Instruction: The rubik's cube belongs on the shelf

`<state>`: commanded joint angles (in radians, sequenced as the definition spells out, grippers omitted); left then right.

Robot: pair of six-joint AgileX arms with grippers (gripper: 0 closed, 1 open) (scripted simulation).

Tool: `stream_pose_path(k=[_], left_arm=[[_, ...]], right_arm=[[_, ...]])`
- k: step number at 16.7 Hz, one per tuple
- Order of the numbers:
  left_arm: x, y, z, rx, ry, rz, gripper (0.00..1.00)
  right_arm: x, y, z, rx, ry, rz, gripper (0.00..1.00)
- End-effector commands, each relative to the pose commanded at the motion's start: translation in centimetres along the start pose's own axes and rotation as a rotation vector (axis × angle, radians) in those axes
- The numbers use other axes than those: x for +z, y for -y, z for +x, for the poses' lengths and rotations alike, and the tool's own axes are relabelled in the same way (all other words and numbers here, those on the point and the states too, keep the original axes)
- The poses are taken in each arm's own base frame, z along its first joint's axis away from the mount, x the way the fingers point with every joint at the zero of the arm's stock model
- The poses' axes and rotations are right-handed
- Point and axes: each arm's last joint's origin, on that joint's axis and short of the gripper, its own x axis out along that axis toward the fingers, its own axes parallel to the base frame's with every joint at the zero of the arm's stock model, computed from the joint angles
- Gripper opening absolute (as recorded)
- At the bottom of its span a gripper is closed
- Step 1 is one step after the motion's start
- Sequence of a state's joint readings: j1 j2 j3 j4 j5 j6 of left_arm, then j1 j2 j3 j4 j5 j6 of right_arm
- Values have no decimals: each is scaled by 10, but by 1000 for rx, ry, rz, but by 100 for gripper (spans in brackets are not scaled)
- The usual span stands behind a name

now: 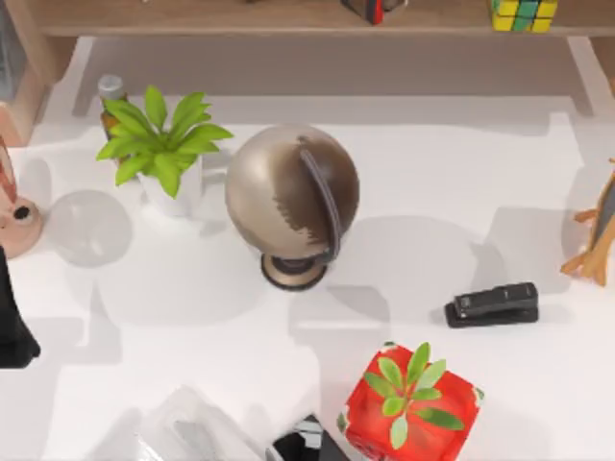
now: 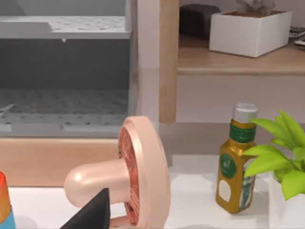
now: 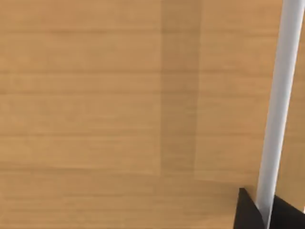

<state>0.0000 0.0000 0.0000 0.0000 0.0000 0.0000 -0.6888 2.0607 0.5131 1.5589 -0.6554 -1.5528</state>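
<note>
While nothing is seen between any fingers, whether they are apart or together cannot be told for either arm: a dark tip of the left gripper point(image 2: 93, 212) is glimpsed at the edge of the left wrist view, and a dark corner of the right gripper point(image 3: 259, 212) at the edge of the right wrist view.

Just beyond the left tip, a pink desk fan point(image 2: 128, 179) is faced at close range, with a golden bottle point(image 2: 236, 162) and the leaves of a potted plant point(image 2: 281, 152) farther off. The left arm point(image 1: 12, 317) is seen low at the counter's left edge, apparently parked.

The right wrist view is filled with tan wood grain, crossed by a pale upright bar point(image 3: 279, 105); that is judged to be a smooth pole in front of a floor-like plank surface.

And the rubik's cube point(image 1: 524, 13) is found resting on the shelf point(image 1: 192, 17), toward its right end at the far side of the top view, flat on the plank and free of any hold. The job looks done.

On the white counter point(image 1: 432, 163) the globe point(image 1: 288, 197), black stapler point(image 1: 492, 303) and red patterned box point(image 1: 411, 401) are left standing well apart from the shelf.
</note>
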Motion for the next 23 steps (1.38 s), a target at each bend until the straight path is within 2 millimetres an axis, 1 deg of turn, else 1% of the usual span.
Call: stream_pose_path(k=[3, 4, 6, 10, 12, 16, 18, 20, 23], left_arm=[[0, 0, 0, 0, 0, 0, 100], [0, 0, 0, 0, 0, 0, 100], [0, 0, 0, 0, 0, 0, 100], [0, 0, 0, 0, 0, 0, 100], [0, 0, 0, 0, 0, 0, 100], [0, 0, 0, 0, 0, 0, 100], [0, 0, 0, 0, 0, 0, 100], [0, 0, 0, 0, 0, 0, 100], [0, 0, 0, 0, 0, 0, 100]], right_arm=[[0, -1, 0, 5, -2, 6, 0], [0, -2, 4, 6, 1, 6, 0], [-1, -2, 17, 4, 4, 4, 0], [-1, -1, 50, 2, 2, 2, 0], [0, -1, 61, 4, -1, 5, 0], [-1, -1, 61, 7, -4, 8, 0], [0, -1, 66, 6, 2, 6, 0], [0, 0, 79, 1, 8, 1, 0], [-1, 0, 104, -1, 3, 1, 0]])
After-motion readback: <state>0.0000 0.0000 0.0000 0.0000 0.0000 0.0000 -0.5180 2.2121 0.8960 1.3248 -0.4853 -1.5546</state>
